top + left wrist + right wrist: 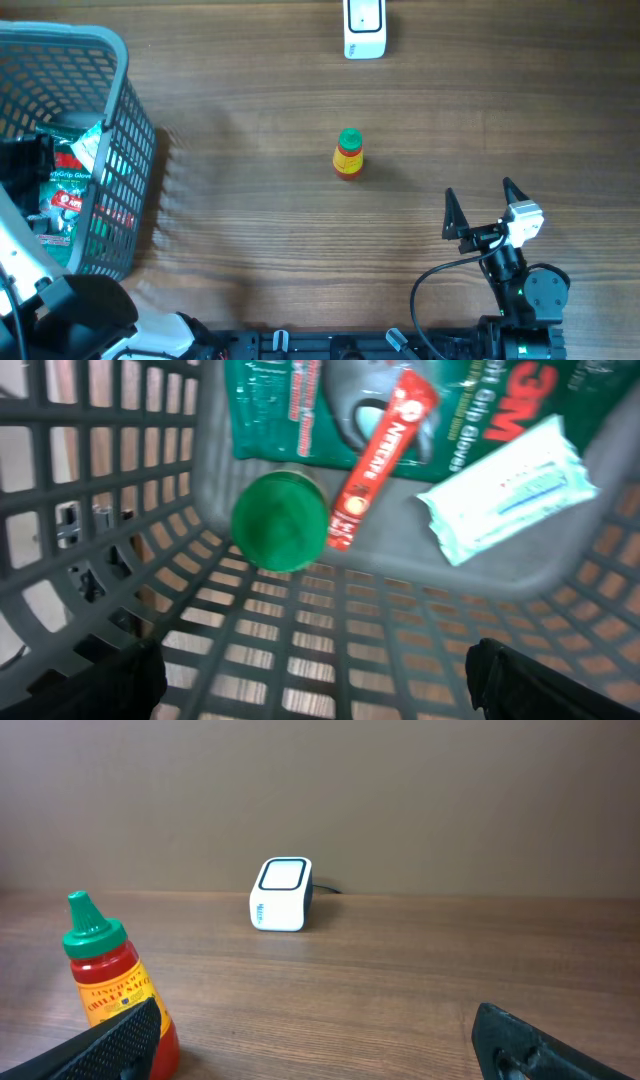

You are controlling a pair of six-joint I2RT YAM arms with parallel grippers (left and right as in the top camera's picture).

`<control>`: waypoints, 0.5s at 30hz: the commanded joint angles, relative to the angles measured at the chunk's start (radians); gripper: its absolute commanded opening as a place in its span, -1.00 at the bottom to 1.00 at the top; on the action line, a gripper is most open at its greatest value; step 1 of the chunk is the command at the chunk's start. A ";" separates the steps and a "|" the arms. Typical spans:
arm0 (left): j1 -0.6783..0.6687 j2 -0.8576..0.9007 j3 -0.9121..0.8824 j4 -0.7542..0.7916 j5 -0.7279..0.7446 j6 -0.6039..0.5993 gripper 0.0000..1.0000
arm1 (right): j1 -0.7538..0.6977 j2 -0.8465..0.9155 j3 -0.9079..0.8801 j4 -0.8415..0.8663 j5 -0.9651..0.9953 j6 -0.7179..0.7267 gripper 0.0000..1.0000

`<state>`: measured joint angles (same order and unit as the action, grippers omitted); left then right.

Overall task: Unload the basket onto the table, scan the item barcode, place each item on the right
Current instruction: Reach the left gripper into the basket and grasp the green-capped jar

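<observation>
While the left gripper hangs open inside the basket and the right gripper waits open and empty, the sauce bottle stands upright mid-worktop, well apart from the scanner; step: approach, likely next a grasp of an item in the basket.

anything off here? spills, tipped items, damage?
Nothing stands out. The sauce bottle stands upright mid-table with its cap on, the scanner sits upright at the far side, and the packets lie loose inside the basket, none spilled.
</observation>
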<state>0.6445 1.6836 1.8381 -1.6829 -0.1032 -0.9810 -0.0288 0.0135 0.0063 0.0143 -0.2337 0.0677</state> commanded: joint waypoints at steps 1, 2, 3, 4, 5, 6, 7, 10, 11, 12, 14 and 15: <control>0.021 -0.007 -0.087 0.012 -0.008 0.009 1.00 | 0.005 -0.006 -0.001 0.002 0.017 0.013 1.00; 0.021 -0.007 -0.132 0.031 -0.015 0.009 1.00 | 0.005 -0.006 -0.001 0.002 0.017 0.013 0.99; 0.021 -0.007 -0.165 0.046 -0.017 0.008 1.00 | 0.005 -0.006 -0.001 0.002 0.017 0.013 1.00; 0.021 -0.007 -0.197 0.057 -0.017 0.008 1.00 | 0.005 -0.006 -0.001 0.002 0.017 0.013 0.99; 0.021 -0.007 -0.226 0.068 -0.018 0.009 1.00 | 0.005 -0.006 -0.001 0.002 0.017 0.013 1.00; 0.021 -0.007 -0.260 0.083 -0.022 0.008 1.00 | 0.005 -0.006 -0.001 0.002 0.017 0.013 0.99; 0.021 -0.007 -0.298 0.107 -0.041 0.008 1.00 | 0.005 -0.006 -0.001 0.002 0.017 0.013 1.00; 0.021 -0.007 -0.377 0.169 -0.063 0.008 1.00 | 0.005 -0.006 -0.001 0.002 0.017 0.013 0.99; 0.021 -0.007 -0.410 0.211 -0.062 0.008 1.00 | 0.005 -0.006 -0.001 0.002 0.017 0.013 0.99; 0.021 -0.007 -0.432 0.236 -0.062 0.008 1.00 | 0.005 -0.006 -0.001 0.002 0.017 0.013 0.99; 0.021 -0.007 -0.460 0.256 -0.062 0.008 1.00 | 0.005 -0.006 -0.001 0.002 0.017 0.013 0.99; 0.021 -0.007 -0.480 0.266 -0.062 0.008 1.00 | 0.005 -0.006 -0.001 0.002 0.017 0.013 0.99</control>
<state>0.6613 1.6829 1.4063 -1.4334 -0.1444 -0.9806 -0.0288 0.0135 0.0063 0.0143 -0.2337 0.0677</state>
